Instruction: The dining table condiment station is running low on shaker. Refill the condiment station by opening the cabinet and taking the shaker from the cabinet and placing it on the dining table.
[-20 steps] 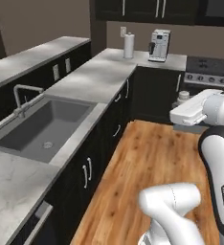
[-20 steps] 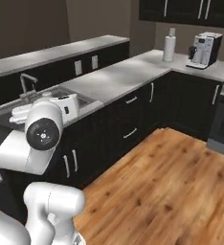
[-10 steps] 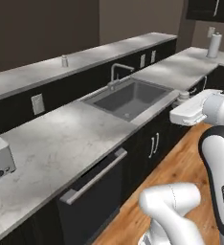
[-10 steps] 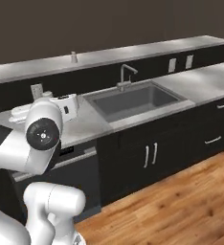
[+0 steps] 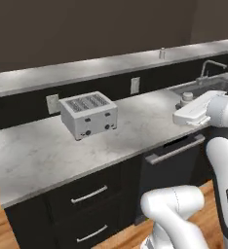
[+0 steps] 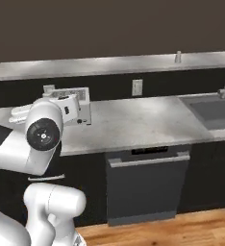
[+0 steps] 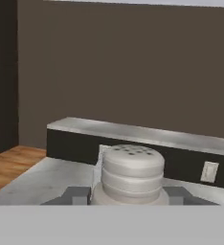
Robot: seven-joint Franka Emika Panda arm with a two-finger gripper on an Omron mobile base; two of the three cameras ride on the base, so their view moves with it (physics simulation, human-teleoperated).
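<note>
I have the shaker point(image 7: 128, 174) clamped upright between the tool's point(image 7: 128, 200) fingers, cap toward the camera. No dining table is visible ahead, just the tabletop point(image 5: 135, 126) with a toaster point(image 5: 88, 115) on its far left.

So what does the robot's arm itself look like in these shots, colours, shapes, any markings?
The arm is glossy white, built of rounded tubular links with bulbous joints. One joint cap in the right base view is a dark disc with a grey ring. Small dark lettering runs down the forearm in the left base view. The gripper has a flat white body.
</note>
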